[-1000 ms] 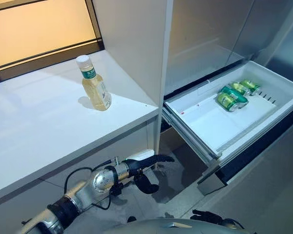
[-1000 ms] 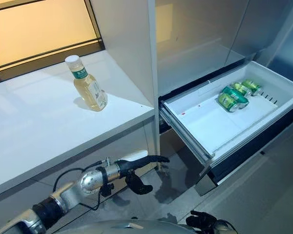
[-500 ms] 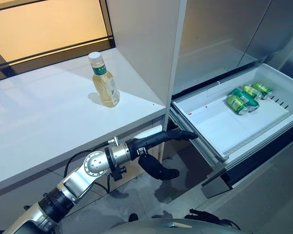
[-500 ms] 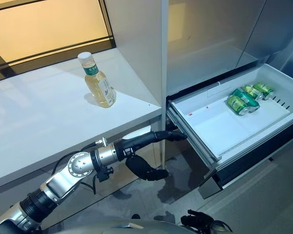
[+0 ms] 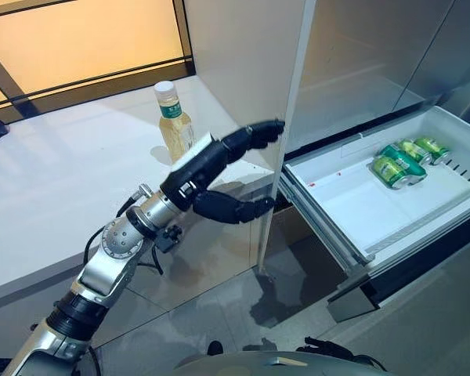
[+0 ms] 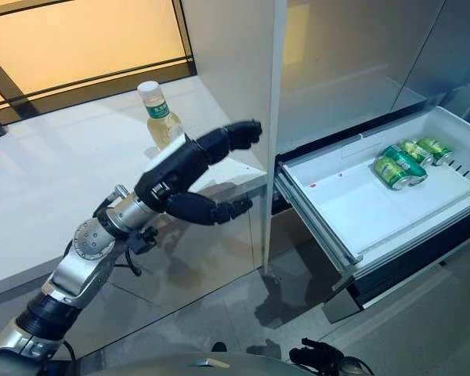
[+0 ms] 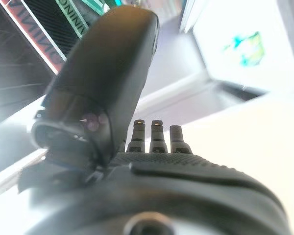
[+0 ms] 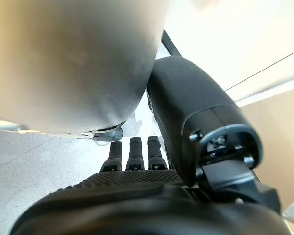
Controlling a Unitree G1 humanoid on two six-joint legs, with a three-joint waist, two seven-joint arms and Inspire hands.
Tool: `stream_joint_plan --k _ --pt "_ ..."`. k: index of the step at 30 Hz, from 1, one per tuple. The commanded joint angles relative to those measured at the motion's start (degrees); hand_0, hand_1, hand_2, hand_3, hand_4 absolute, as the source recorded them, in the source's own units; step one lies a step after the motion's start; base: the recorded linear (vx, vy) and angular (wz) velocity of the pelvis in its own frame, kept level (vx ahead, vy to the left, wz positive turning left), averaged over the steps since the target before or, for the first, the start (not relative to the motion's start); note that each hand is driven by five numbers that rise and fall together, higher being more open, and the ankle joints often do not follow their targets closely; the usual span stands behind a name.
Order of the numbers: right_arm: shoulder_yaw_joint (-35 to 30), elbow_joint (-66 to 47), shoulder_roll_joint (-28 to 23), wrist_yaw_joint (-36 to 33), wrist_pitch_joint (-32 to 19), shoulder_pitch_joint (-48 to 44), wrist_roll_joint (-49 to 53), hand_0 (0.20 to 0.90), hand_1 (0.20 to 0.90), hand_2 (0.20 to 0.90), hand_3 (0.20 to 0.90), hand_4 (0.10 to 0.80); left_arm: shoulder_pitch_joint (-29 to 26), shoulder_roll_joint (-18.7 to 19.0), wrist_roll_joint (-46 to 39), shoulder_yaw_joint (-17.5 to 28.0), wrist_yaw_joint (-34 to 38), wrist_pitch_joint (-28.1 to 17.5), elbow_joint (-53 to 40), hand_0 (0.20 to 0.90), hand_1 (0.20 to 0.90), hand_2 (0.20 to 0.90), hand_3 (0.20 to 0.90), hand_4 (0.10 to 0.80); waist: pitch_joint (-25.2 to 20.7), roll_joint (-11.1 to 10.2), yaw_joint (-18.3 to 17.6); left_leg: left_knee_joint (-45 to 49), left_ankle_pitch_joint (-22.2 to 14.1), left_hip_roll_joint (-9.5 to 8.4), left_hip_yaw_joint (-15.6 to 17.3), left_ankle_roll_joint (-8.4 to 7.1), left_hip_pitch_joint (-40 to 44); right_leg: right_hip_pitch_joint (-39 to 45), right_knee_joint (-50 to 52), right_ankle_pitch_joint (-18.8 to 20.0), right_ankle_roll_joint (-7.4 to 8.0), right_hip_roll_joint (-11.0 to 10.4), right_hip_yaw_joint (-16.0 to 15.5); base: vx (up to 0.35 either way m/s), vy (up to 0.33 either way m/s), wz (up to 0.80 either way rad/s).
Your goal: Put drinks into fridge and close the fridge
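Observation:
A bottle [image 5: 172,119] of pale yellow drink with a white cap and green label stands upright on the white counter [image 5: 55,180], close to the tall panel. My left hand [image 5: 200,168] is raised at the counter's front edge, just in front of the bottle and to its right. It is open, thumb spread below the fingers, and holds nothing. The fridge drawer [image 5: 352,202] is pulled out at the right. A few green cans [image 5: 403,157] lie at its far end. My right hand [image 6: 317,356] hangs low at the bottom edge, open and empty [image 8: 137,186].
A tall white cabinet panel [image 5: 243,70] stands between the counter and the fridge. The drawer's front corner [image 5: 352,290] juts out over the grey floor. An amber window [image 5: 78,39] runs behind the counter. Steel fridge walls [image 5: 360,55] rise above the drawer.
My left arm has risen from below the counter's edge to counter height, its hand now in front of the bottle. The camera has shifted, moving the whole scene right.

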Motion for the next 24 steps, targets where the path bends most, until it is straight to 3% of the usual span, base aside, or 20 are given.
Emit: stream_joint_plan --k 1,4,7,9,16,19,24 --pt "1.0 1.5 0.9 1.8 -1.2 1.2 -0.3 0.900 0.900 0.900 0.900 0.800 -9.0 -2.6 -3.4 6.5 4.5 -8.7 -5.4 0.900 0.900 0.900 0.900 0.800 -2.4 -0.6 0.6 0.1 -5.4 -1.74 1.1 2.16 0.2 -4.6 1.1 3.5 4.20 -1.0 1.4 0.034 -0.006 0.00" --pt "1.2 1.9 1.4 1.5 -1.7 1.5 -0.4 0.900 0.900 0.900 0.900 0.800 -10.0 -3.9 -4.6 9.3 8.2 -11.8 -6.0 0.900 0.900 0.900 0.900 0.800 -2.8 -0.8 0.5 0.1 -5.6 -1.85 0.7 2.14 0.5 -4.3 1.0 3.3 4.04 -0.8 1.6 0.027 -0.008 0.00" --pt "1.2 1.4 1.5 1.5 -1.2 1.7 -0.9 0.900 0.900 0.900 0.900 0.800 -10.0 -4.7 1.0 12.0 15.1 -12.4 -5.4 0.900 0.900 0.900 0.900 0.800 -3.1 -0.9 0.3 0.1 -5.8 -1.85 0.6 2.05 0.6 -4.2 1.1 3.0 3.91 -0.7 1.8 0.034 -0.013 -0.02" --pt "1.1 1.0 1.6 1.3 -0.9 2.0 -1.4 0.900 0.900 0.900 0.900 0.800 -9.7 -4.2 6.3 13.6 22.4 -11.0 -3.6 0.900 0.900 0.900 0.900 0.800 -3.3 -1.0 0.2 0.1 -5.9 -1.92 0.5 2.03 0.8 -4.1 1.1 2.9 3.84 -0.7 2.0 0.017 -0.006 -0.01" --pt "0.2 1.0 1.5 1.4 -0.5 2.4 -2.0 0.900 0.900 0.900 0.900 0.800 -6.6 -1.8 15.2 18.1 36.0 -5.5 3.4 0.900 0.900 0.900 0.900 0.800 -3.7 -0.8 0.4 0.1 -5.3 -1.93 0.6 1.99 0.8 -4.1 1.1 3.1 3.67 -0.6 2.1 0.008 0.000 0.00" --pt "-0.3 0.8 1.4 1.2 0.0 2.4 -2.0 0.900 0.900 0.900 0.900 0.800 -5.0 -1.4 17.6 19.6 39.6 -3.5 5.8 0.900 0.900 0.900 0.900 0.800 -3.9 -0.7 0.5 0.1 -5.3 -1.93 0.5 1.97 0.8 -4.2 1.2 3.0 3.61 -0.6 2.1 0.000 0.000 0.00" --pt "-0.8 0.4 1.1 1.3 0.8 2.1 -2.4 0.900 0.900 0.900 0.900 0.800 -3.5 -1.6 15.8 20.7 39.2 2.1 8.1 0.900 0.900 0.900 0.900 0.800 -3.8 -0.6 0.6 0.1 -5.2 -1.88 0.5 1.96 0.9 -4.1 1.2 2.9 3.53 -0.5 2.1 0.000 0.000 0.00"
